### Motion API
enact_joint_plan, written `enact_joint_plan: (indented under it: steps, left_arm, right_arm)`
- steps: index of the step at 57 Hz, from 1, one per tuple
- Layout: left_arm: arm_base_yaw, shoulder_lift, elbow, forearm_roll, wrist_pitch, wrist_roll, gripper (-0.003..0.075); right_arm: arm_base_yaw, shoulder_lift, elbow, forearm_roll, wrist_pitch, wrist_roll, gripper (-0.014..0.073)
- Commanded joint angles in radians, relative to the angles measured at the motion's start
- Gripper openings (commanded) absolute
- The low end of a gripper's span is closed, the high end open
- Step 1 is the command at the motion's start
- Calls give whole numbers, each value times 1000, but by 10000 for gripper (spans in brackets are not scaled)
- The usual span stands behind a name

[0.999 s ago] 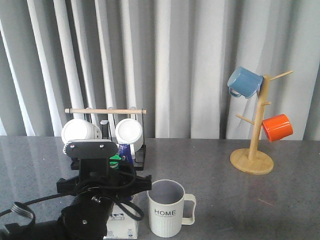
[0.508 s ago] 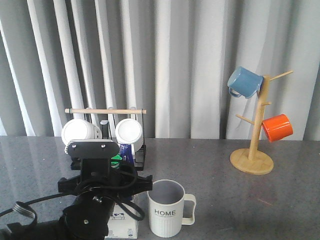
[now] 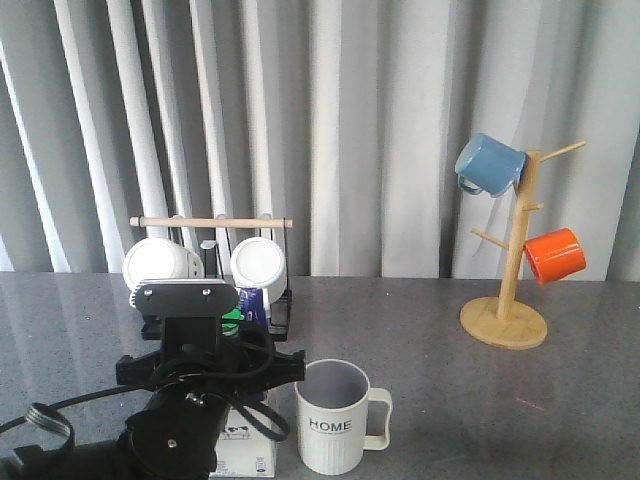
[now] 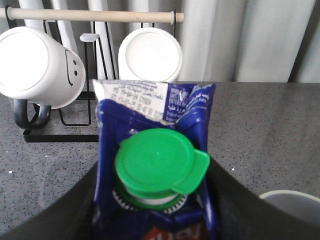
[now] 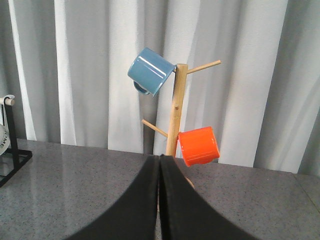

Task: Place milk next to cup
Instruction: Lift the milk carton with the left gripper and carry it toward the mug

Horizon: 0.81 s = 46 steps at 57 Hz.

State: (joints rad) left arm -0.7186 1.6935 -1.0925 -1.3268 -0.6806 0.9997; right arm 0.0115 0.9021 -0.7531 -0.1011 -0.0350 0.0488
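The milk [image 4: 155, 165], a dark-blue and white carton with a green round cap, stands upright between the fingers of my left gripper [image 4: 156, 172], which press on its two sides. In the front view its dark-blue top and green cap show behind my left arm [image 3: 185, 400], just left of the cup. The cup [image 3: 335, 418] is a pale ribbed mug marked "HOME", with its handle to the right. Its rim also shows in the left wrist view [image 4: 292, 199]. My right gripper [image 5: 160, 158] is shut and empty, and is not in the front view.
A black rack [image 3: 278, 305] with a wooden rod holds two white mugs [image 3: 158, 264] [image 3: 258, 264] behind the carton. A wooden mug tree [image 3: 512, 290] at the right carries a blue mug [image 3: 489, 165] and an orange mug [image 3: 554, 254].
My left arm has shifted very slightly, and its cable at the lower left has moved. The carton and the cup stay where they were.
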Motion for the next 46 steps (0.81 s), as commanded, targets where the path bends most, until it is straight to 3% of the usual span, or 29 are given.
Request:
enact_joint_plan:
  steps: [1,11,32,46]
  left_arm:
    - [-5,-29,-20,3,4,-1,38]
    - [-5,-29,-20,3,11,-1,193]
    - [-5,-35,-20,3,5,2,714]
    - [-6,-38,-20,4,32,2,715]
  right_arm:
    - [-5,-11,-35,-8,-76,-2,-8]
    - [-5,-11,-35,-8,-76,-2,-8]
    - [-5,-11,-35,-8,-76,-2,-8]
    - [-5,-11,-35,-8,-76,-2,-8]
